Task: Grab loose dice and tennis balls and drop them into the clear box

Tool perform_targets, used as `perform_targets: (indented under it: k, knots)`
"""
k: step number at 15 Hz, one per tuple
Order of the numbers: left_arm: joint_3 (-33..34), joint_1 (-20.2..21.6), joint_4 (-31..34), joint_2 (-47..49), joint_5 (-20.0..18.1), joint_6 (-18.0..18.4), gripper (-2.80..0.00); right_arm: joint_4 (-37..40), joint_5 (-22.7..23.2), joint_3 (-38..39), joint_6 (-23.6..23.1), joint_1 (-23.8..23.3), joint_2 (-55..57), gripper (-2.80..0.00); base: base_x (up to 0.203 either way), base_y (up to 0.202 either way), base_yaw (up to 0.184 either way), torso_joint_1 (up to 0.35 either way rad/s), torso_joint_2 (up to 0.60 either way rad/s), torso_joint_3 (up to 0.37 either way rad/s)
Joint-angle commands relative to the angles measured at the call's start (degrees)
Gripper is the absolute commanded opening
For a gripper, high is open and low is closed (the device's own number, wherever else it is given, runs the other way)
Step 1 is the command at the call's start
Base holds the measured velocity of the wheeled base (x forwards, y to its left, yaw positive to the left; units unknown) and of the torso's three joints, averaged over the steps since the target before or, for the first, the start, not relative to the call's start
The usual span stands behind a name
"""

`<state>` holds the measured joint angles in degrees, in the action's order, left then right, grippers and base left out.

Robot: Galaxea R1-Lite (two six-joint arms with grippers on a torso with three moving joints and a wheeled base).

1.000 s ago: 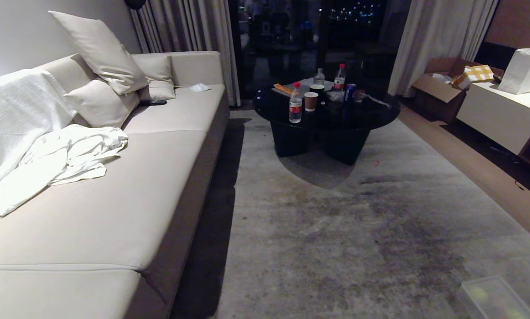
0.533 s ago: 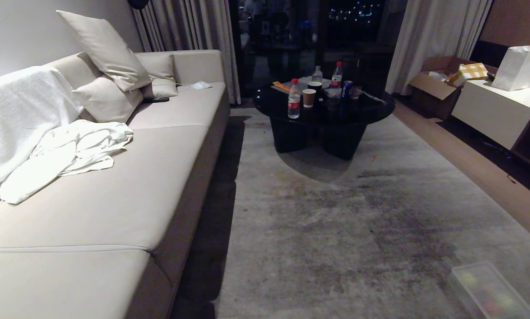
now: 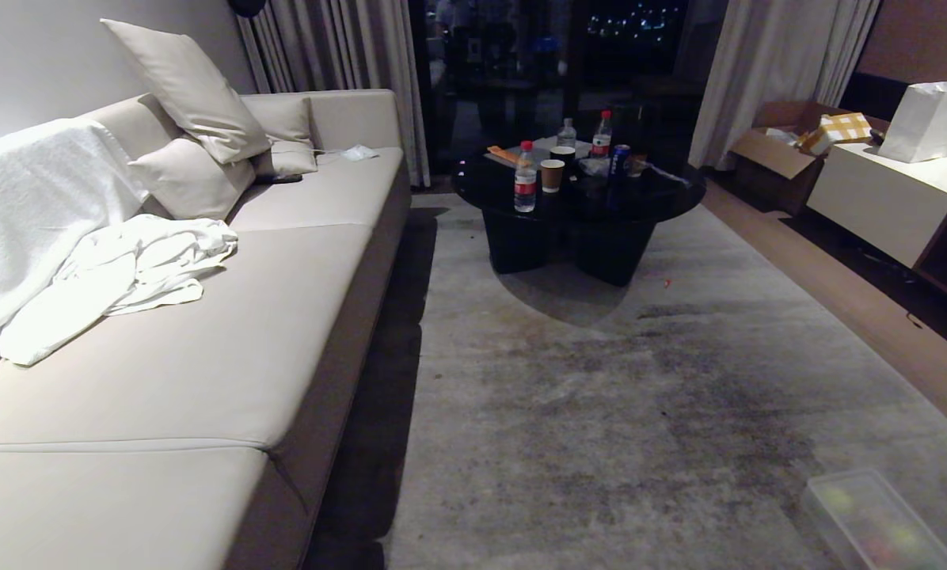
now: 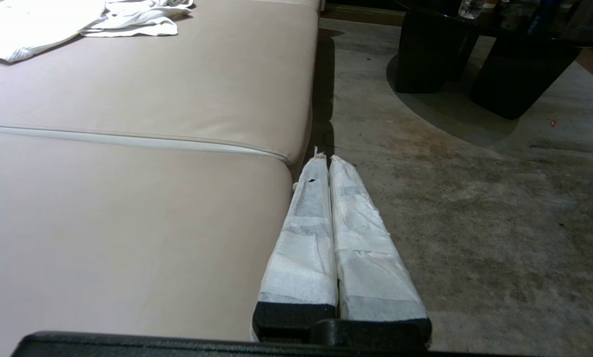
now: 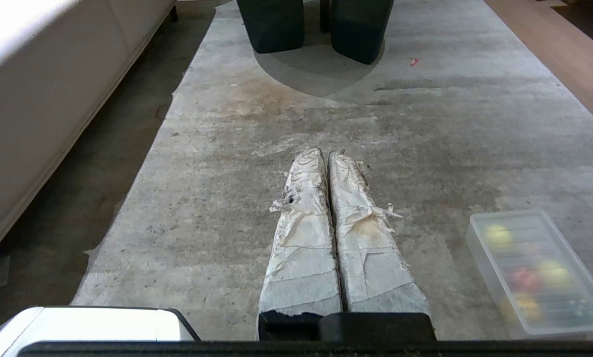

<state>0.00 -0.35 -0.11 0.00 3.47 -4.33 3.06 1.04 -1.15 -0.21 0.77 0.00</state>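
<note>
The clear box point(image 3: 818, 495) sits on the grey rug at the lower right of the head view. In the right wrist view the clear box point(image 5: 480, 258) lies just right of my right gripper point(image 5: 325, 152). Blurred shapes show through it: yellow-green tennis balls point(image 5: 497, 235) and a red shape point(image 5: 524, 278) that may be one of the dice. No dice or balls show loose on the rug. My right gripper hangs shut and empty over the rug. My left gripper point(image 4: 326, 159) is shut and empty beside the sofa's front edge. Neither arm shows in the head view.
A long beige sofa point(image 3: 204, 356) with white cloths and cushions runs along the left. A round black coffee table point(image 3: 580, 198) with bottles and cups stands ahead. A low white cabinet point(image 3: 885, 198) is at the right. A tiny red scrap point(image 5: 414, 62) lies near the table.
The whole head picture shifted slightly between the first earlier frame and the second, so the camera moved. Since then it holds still. Nothing in the room itself moved.
</note>
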Motion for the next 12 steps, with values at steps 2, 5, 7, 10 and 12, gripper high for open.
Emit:
perform_targets:
  k: [2, 5, 7, 10, 12]
  knots:
    - [0.09, 0.00, -0.06, 0.09, 0.05, -0.07, -2.80, 0.02, 0.02, 0.00, 0.03, 0.02, 0.09, -2.80, 0.000, 0.000, 0.000, 0.000, 0.00, 0.000]
    - [0.09, 0.00, -0.07, 0.09, 0.05, -0.07, -2.80, 0.02, 0.02, 0.00, 0.03, 0.02, 0.03, -2.80, 0.000, 0.000, 0.000, 0.000, 0.00, 0.000]
    - [0.09, 0.00, 0.02, 0.09, 0.05, -0.07, -2.80, 0.02, 0.02, 0.00, -0.06, 0.02, 0.09, -2.80, 0.000, 0.000, 0.000, 0.000, 0.00, 0.000]
    - [0.09, 0.00, -0.07, 0.09, 0.05, -0.07, -2.80, 0.02, -0.07, 0.00, 0.12, 0.02, 0.09, -2.80, 0.000, 0.000, 0.000, 0.000, 0.00, 0.000]
    - [0.09, 0.00, -0.07, 0.09, 0.05, -0.07, -2.80, 0.02, 0.02, 0.00, 0.03, 0.02, 0.09, -2.80, 0.000, 0.000, 0.000, 0.000, 0.00, 0.000]
